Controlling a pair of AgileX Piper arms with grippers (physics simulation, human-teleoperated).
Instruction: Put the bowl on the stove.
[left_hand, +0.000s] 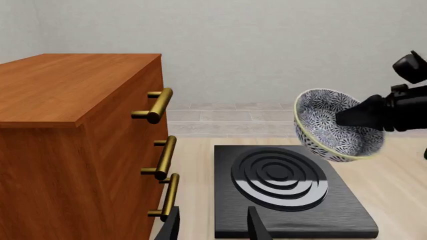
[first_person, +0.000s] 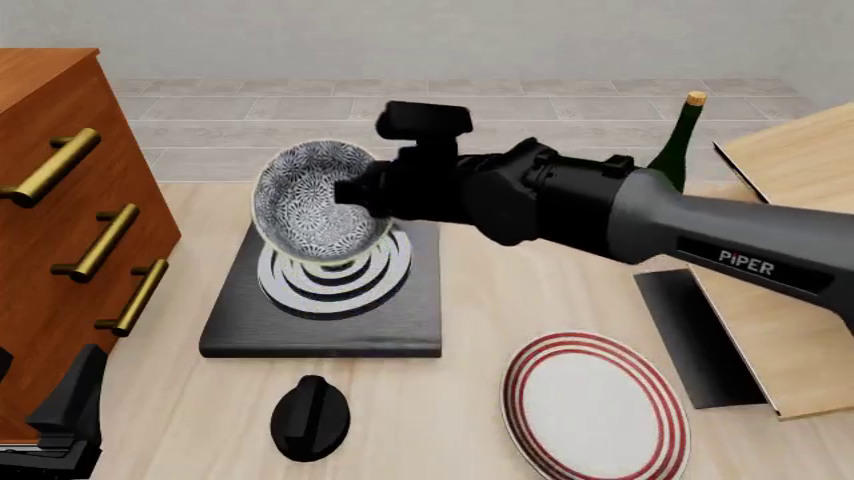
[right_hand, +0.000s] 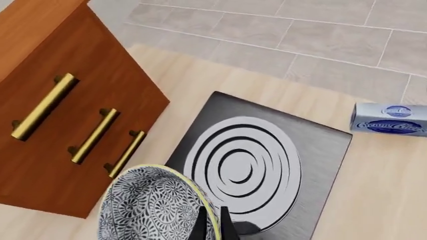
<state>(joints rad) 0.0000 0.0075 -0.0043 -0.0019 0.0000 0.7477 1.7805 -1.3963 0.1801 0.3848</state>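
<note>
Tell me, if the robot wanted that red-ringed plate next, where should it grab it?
Probably by the rim. The plate lies flat on the table, too wide for a pincer to span and with no handle. The right pincer is shut on the bowl, so the free left pincer might pinch the edge facing the black knob, one finger above, one slipped under.

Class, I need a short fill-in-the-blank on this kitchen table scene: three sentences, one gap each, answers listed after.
1. The right end effector holds the bowl tilted above the ____.
2. The plate has rings coloured ____.
3. The wooden cabinet has ____ brass handles.

Missing words: stove; red; three
</note>
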